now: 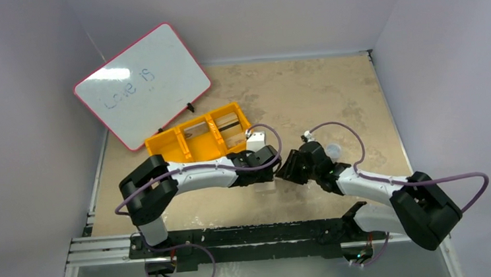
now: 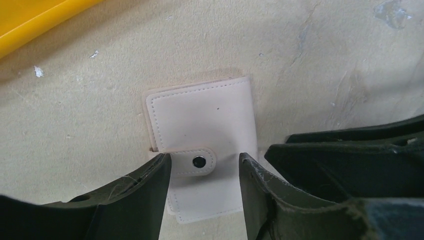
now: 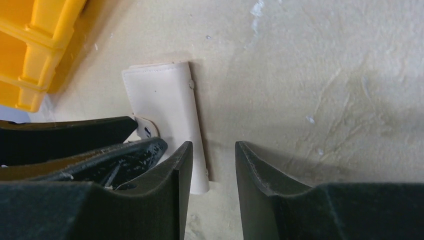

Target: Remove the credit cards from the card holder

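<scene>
The card holder [image 2: 202, 117] lies flat on the table, pale tan and folded shut, its snap strap [image 2: 199, 161] fastened. No credit cards show; they are hidden. My left gripper [image 2: 204, 165] hovers low over the holder with its jaws apart, one finger over each side edge by the strap. My right gripper [image 3: 213, 150] is open beside the card holder [image 3: 165, 100], its left finger at the holder's right edge and bare table between the fingers. From above, both grippers [image 1: 273, 166] [image 1: 290, 168] meet over the holder and cover most of it.
A yellow three-compartment bin [image 1: 198, 139] sits just behind the left gripper, its corner also in the wrist views [image 2: 30, 20] [image 3: 35, 45]. A pink-rimmed whiteboard [image 1: 142, 84] leans at the back left. The right gripper's black fingers [image 2: 350, 150] crowd the holder's right side.
</scene>
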